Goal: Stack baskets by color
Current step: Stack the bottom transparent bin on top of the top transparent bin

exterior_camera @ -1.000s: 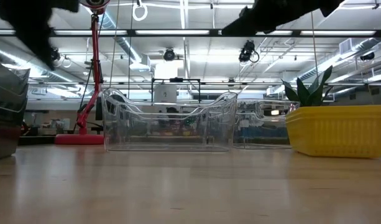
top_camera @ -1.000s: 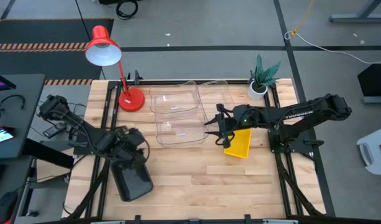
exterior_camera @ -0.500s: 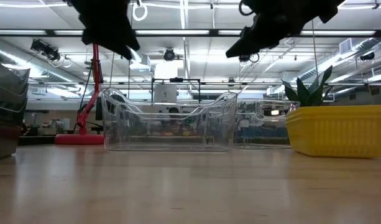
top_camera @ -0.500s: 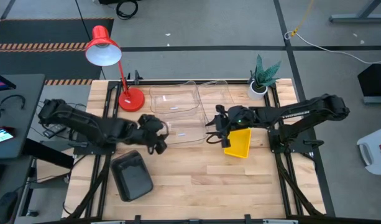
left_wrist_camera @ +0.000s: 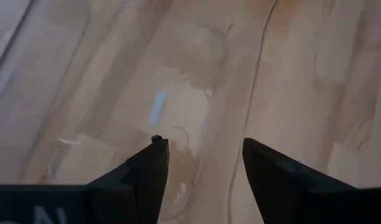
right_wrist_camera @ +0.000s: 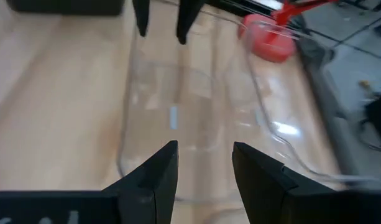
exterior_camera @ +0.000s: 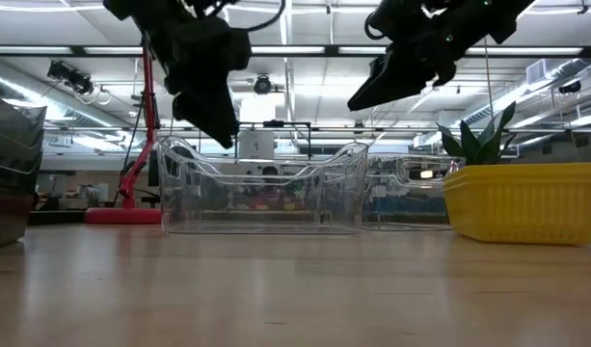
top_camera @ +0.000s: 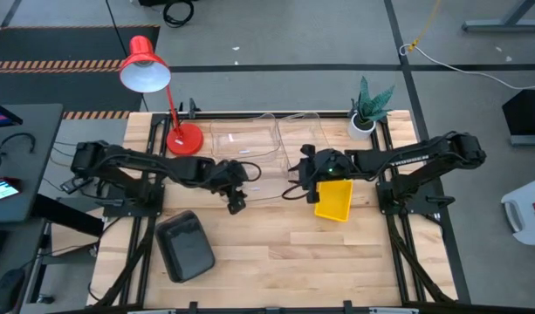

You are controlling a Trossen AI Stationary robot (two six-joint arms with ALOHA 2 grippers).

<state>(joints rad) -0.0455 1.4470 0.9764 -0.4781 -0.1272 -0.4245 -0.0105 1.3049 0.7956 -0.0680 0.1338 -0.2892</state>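
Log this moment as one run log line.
left claw: open, over clear basket | right claw: open, opposite end | grey basket: set down

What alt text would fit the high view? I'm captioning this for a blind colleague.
Seen from above, two dark robot arms reach in over a clear basket at the centre of a wooden table, the left gripper and right gripper both open. A yellow basket and a dark grey basket sit nearby.

Counter [top_camera: 276, 253]: pale wood planks, smooth. Clear basket [exterior_camera: 261, 188]: glossy transparent plastic. Yellow basket [exterior_camera: 523, 200] beside it: ribbed plastic. Grey basket [top_camera: 186, 247]: dark plastic.
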